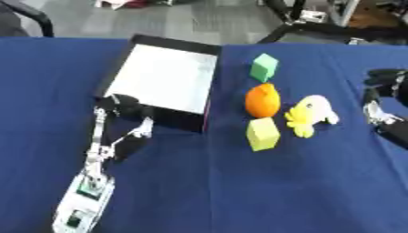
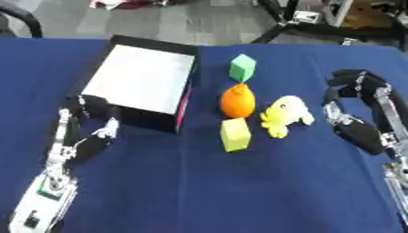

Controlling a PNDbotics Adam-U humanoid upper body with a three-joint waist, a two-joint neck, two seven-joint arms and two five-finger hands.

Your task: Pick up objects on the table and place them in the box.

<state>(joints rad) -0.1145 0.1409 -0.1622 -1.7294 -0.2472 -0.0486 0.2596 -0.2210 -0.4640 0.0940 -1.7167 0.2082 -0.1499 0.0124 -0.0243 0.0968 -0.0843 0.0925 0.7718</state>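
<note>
A blue-covered worktop (image 1: 239, 200) fills both views. The largest thing on it is the box (image 1: 163, 77), black-walled with a white inside, open at the top and lying toward the far left. Everything else is placed here against that box.

The robot's left hand (image 1: 127, 119) sits at the box's near left corner, fingers bent in an open curl, touching or almost touching the black wall, with nothing held. The right hand (image 2: 354, 113) hangs well to the right of the box, beyond the objects, its fingers bent in an open curl around empty air.

Just right of the box, three of the four objects stand in a loose row running from far to near. The orange (image 1: 262, 100) is level with the box's near half. Right of it, farthest from the box, lies a yellow and white plush toy (image 1: 311, 114). The yellow-green cube (image 1: 262, 134) sits nearest the viewer, just past the box's near wall. The green cube (image 1: 264, 67) lies farthest back, beside the box's right wall.
</note>
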